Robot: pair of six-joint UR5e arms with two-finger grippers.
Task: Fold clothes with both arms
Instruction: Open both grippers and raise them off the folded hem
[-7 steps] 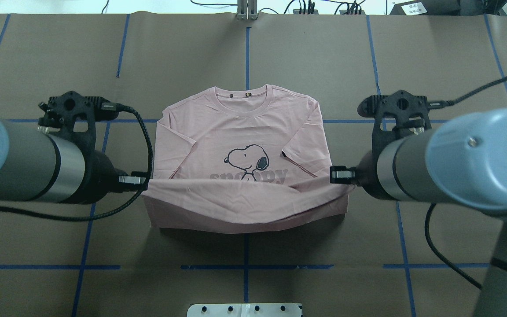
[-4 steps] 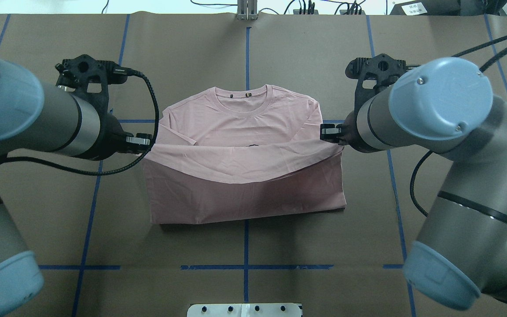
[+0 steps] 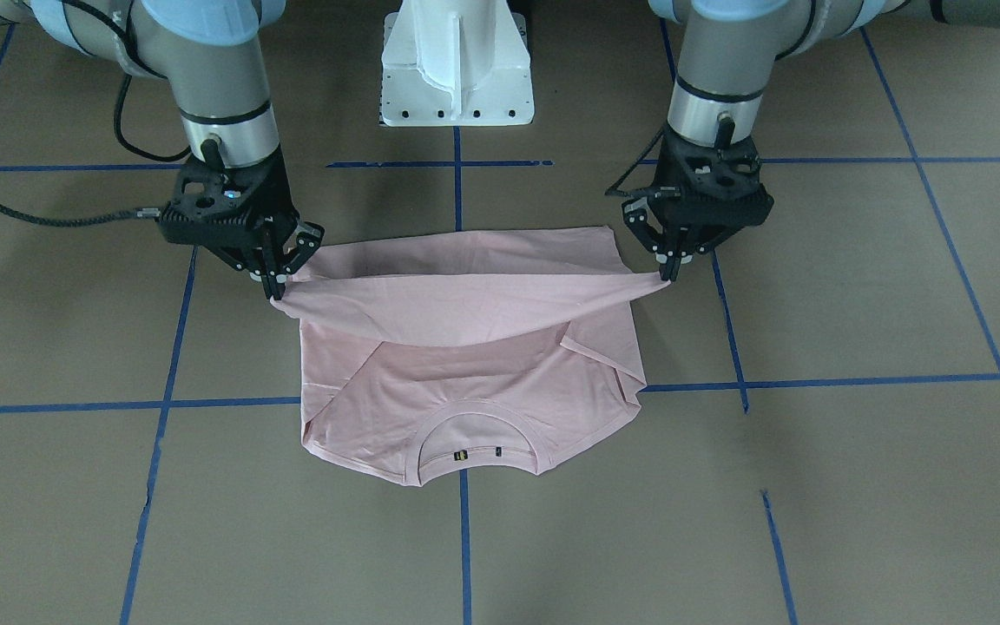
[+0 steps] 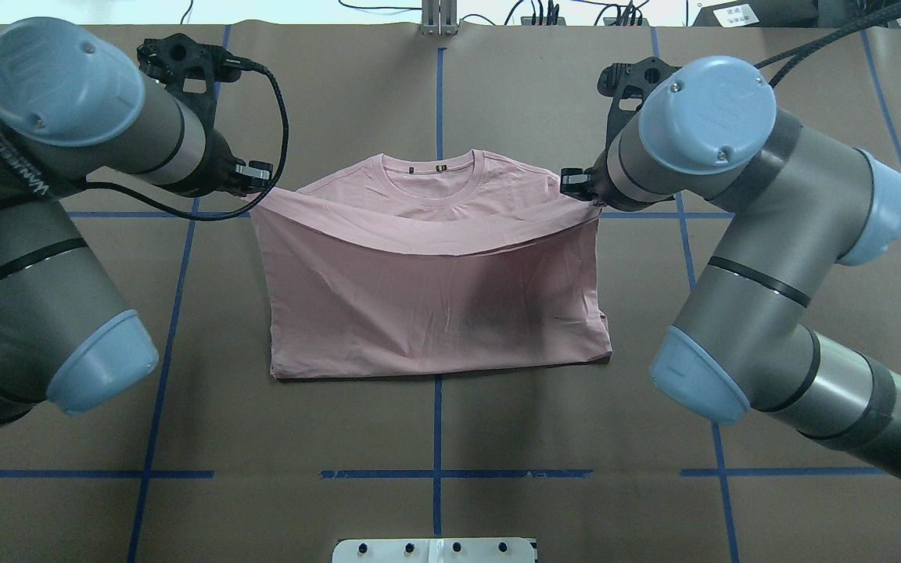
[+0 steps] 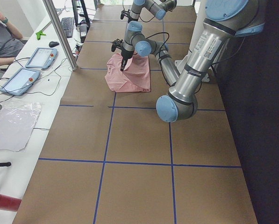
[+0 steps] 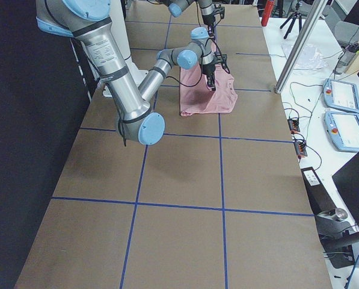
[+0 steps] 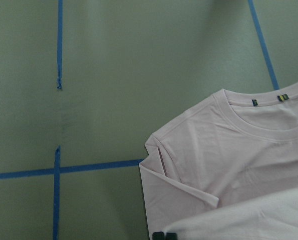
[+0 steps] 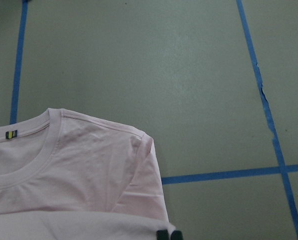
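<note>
On counter (image 3: pixel 812 286), front-facing, T-shirt (image 3: pixel 465 382): spread flat, hem (image 3: pixel 430 337) lifted over chest.
Left fingers (image 3: pixel 667 265): clenched on one hem corner.
Right fingers (image 3: pixel 273 276): clenched on the other.
Overhead, hem: stretched just short of collar (image 4: pixel 436 206).
Wrist views, collar: flat below.

I count one pink T-shirt (image 4: pixel 435 313) mid-frame; two arms of mine, the left arm (image 4: pixel 28 258) and right arm (image 4: pixel 755 266); two grippers, the left gripper (image 3: pixel 667 274) and right gripper (image 3: pixel 276 290); one white base (image 4: pixel 435 550) at the bottom edge.
</note>
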